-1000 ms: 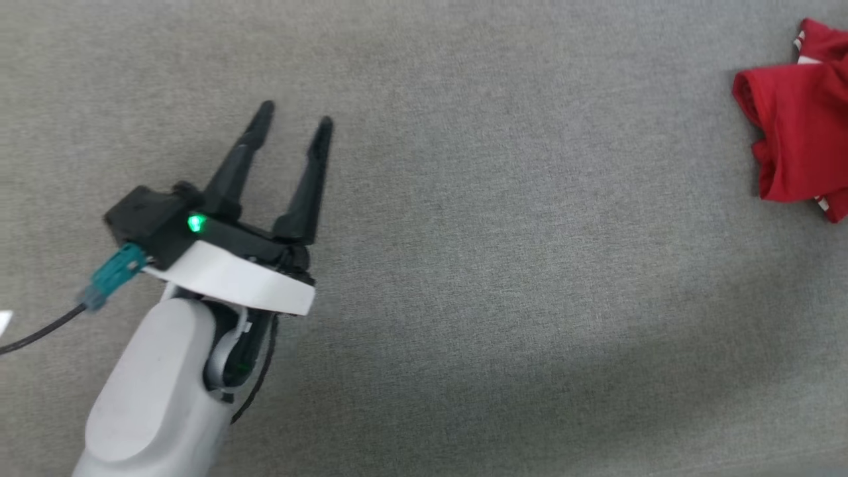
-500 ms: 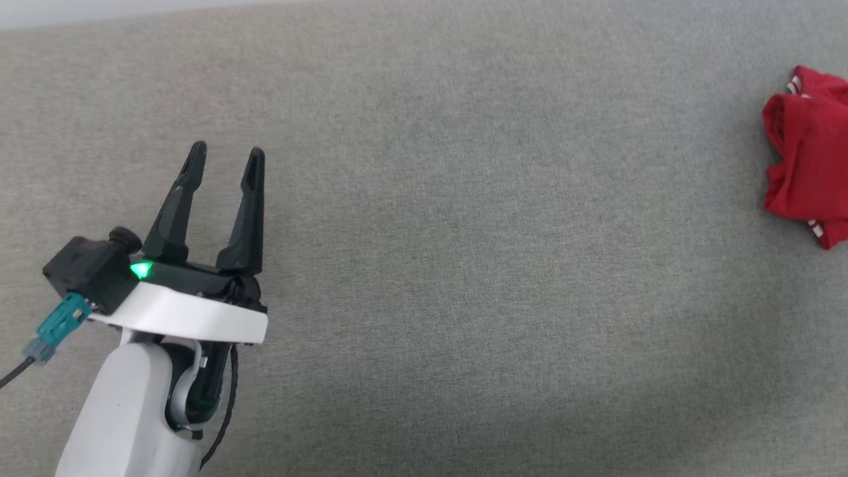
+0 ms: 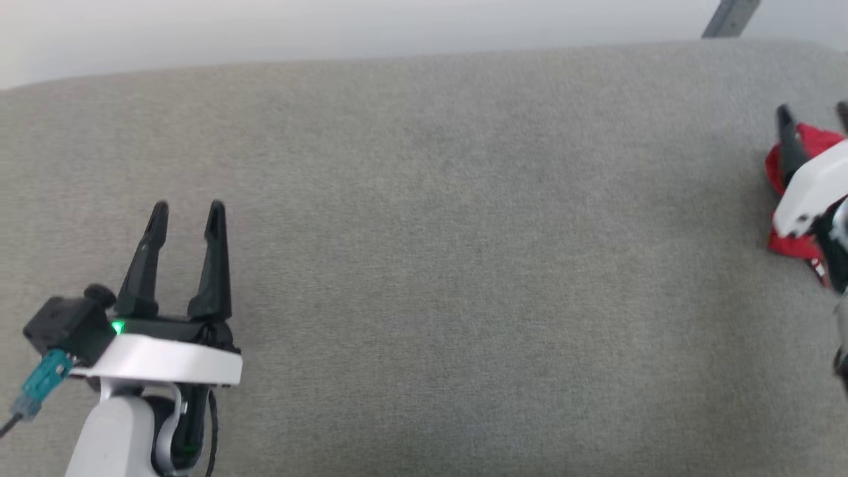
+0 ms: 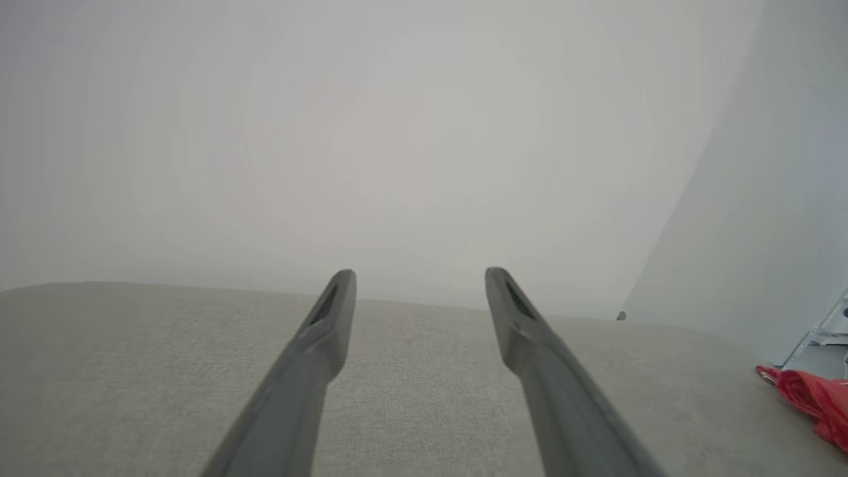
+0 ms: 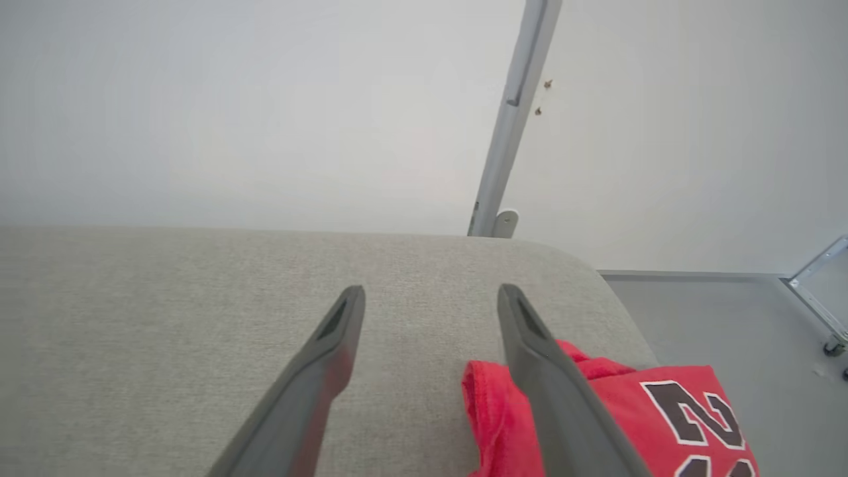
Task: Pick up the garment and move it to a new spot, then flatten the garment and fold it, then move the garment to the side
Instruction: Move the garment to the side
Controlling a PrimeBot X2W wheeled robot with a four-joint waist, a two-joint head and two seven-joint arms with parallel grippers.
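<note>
The garment point(image 3: 790, 245) lies in a compact red bundle at the cushion's point(image 3: 424, 265) far right end, near its rounded corner, with its long axis running away from the robot. The right end effector point(image 3: 813, 116) hangs just over it, fingers apart and empty; in the wrist view the bundle point(image 5: 616, 411) sits under and to the right of the right-hand finger. The left end effector point(image 3: 187, 212), also spread and empty, is well apart across the cushion, so any reach for the garment looks like the right arm's.

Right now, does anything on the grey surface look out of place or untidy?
No: the garment lies folded in a compact packet at the right edge of the grey surface, near its rounded corner, under the open right gripper. Nothing stands out.
</note>
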